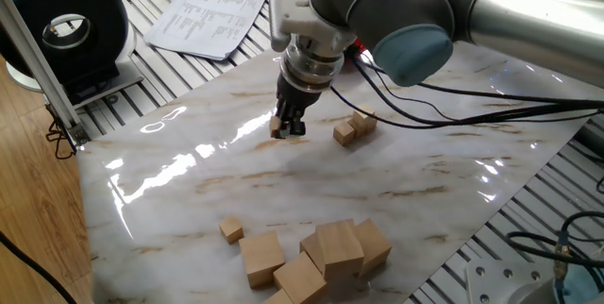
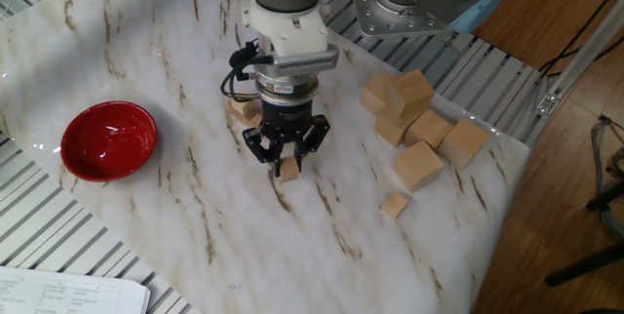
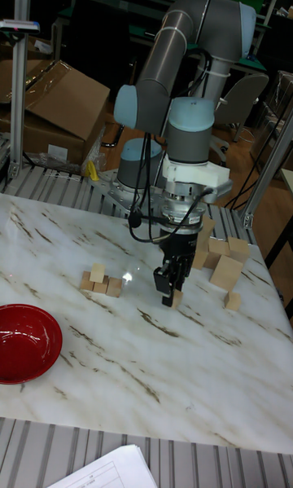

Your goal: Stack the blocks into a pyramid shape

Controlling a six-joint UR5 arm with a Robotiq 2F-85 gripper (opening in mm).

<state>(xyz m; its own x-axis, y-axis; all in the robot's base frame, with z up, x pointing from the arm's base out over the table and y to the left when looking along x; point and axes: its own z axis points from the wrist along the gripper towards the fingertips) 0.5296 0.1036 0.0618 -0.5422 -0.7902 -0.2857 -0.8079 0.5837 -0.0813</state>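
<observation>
Marble tabletop [image 2: 195,207]: arm vertical, wrist straight down, hand [image 2: 287,165] low, pinching small block [image 2: 290,169].

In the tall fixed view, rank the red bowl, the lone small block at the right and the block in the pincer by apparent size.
1. Red bowl, clearly largest, though cut by the frame's left edge.
2 and 3. Lone small block and the block in the pincer: they look alike, and the fingers hide part of the held one, so no ranking.
</observation>
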